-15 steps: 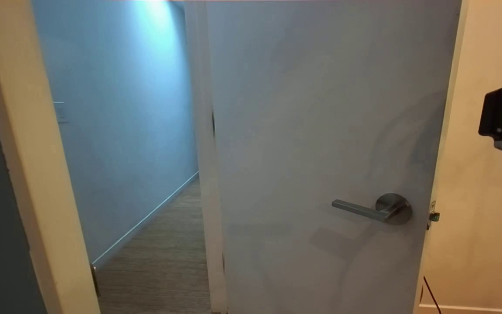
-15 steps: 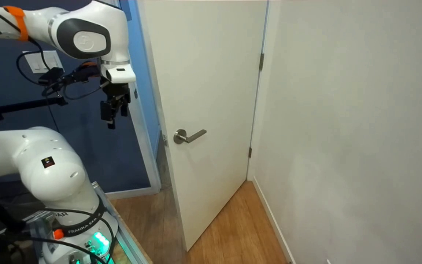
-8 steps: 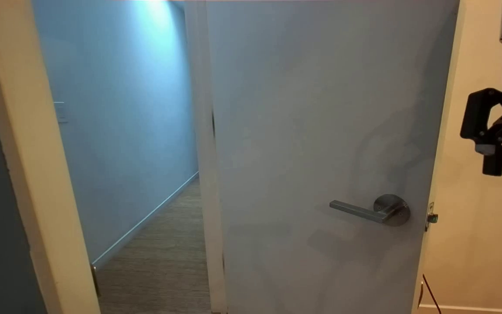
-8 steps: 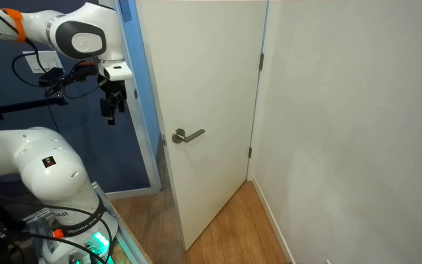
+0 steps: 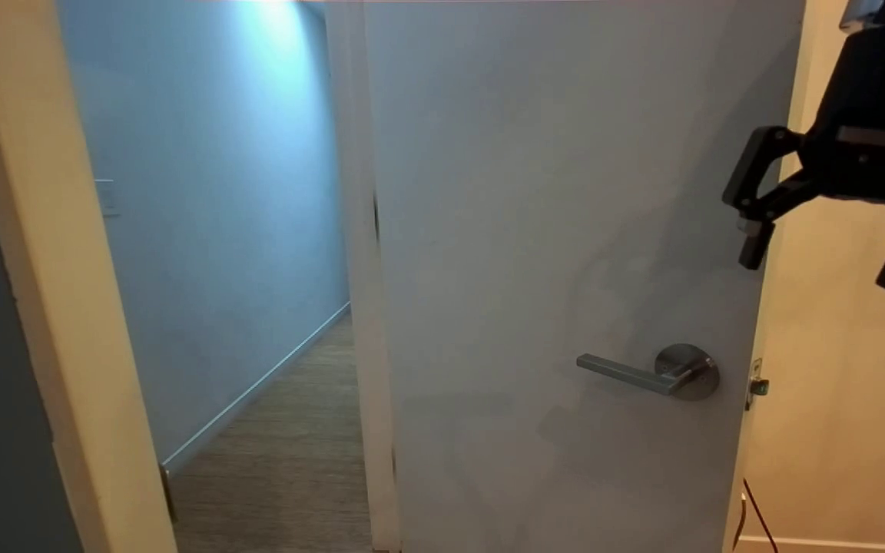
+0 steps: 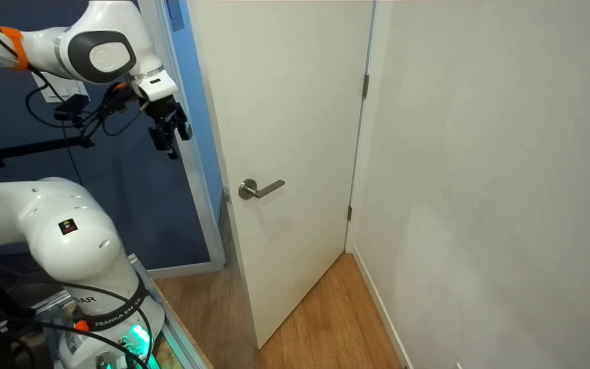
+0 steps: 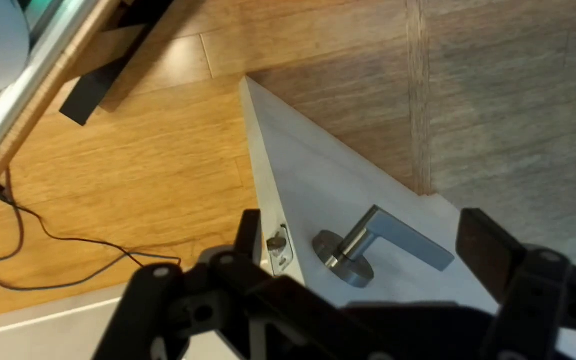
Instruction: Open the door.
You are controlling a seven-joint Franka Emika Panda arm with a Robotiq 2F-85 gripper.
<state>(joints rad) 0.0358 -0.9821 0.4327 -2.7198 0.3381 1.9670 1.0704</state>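
Observation:
The white door [image 5: 535, 192] stands ajar and also shows in another exterior view [image 6: 295, 113]. Its silver lever handle [image 5: 627, 374] sits near the free edge. The wrist view shows the handle [image 7: 413, 247], its round rose and the latch [image 7: 277, 245] in the door edge. My gripper [image 5: 823, 267] is open and empty, higher than the handle and by the door's free edge. In the wrist view the handle lies between the spread jaws in the picture, with no contact showing. The gripper [image 6: 179, 145] is tilted and points downward.
The white door frame [image 5: 66, 269] and a hallway wall [image 5: 220, 192] stand left of the door. A white wall [image 6: 505, 179] borders the hinge side. The robot base [image 6: 110, 318] stands on the room side. Cables [image 7: 68, 240] lie on the wooden floor.
My gripper has moved left in an exterior view, closer to the door edge, and has tilted; both fingers now show there. The door's free edge and handle have shifted slightly left in both exterior views.

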